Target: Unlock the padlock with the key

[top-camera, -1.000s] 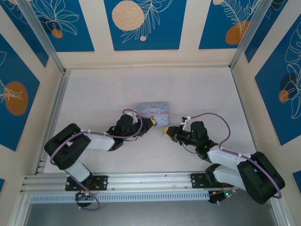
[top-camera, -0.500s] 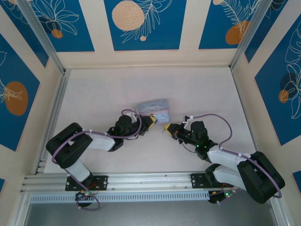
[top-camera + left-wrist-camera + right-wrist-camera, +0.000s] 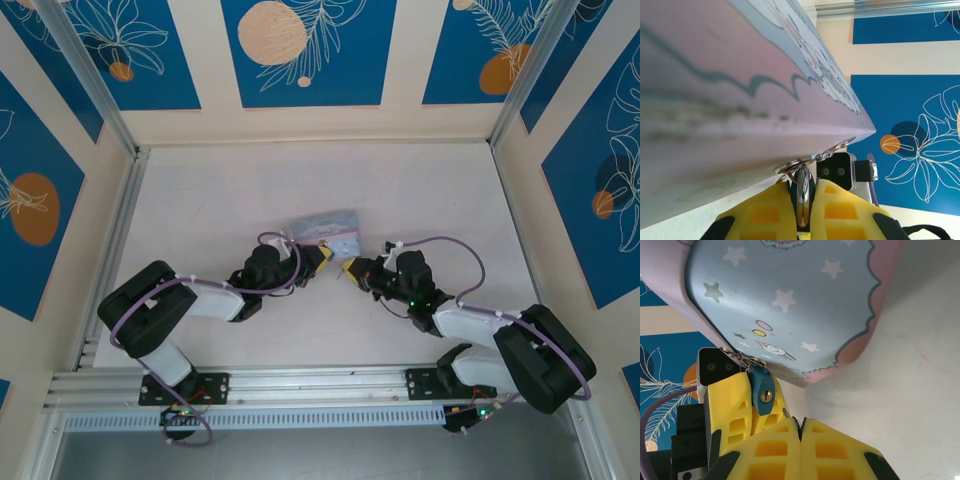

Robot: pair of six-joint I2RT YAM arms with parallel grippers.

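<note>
Right wrist view: a tiny dark teal padlock (image 3: 762,390) with a brass keyhole sits left of centre. It hangs by its thin silvery shackle from the clasp of a pastel-blue, star-printed tin box (image 3: 790,300) that fills the upper frame and is tipped up off the pale desk (image 3: 900,390). The left end effector (image 3: 759,402), at lower left, has its yellow fingers closed on the padlock's sides, with the keyhole facing the camera. The right end effector (image 3: 800,429), at bottom centre, has its yellow fingers pressed together. A thin grey sliver just above their tips appears to be the small metal key (image 3: 785,413), just below the keyhole. The step in hand looks like lining up for insertion. The next move calls for aiming the key tip at the keyhole and pushing in while the padlock is held steady.
</note>
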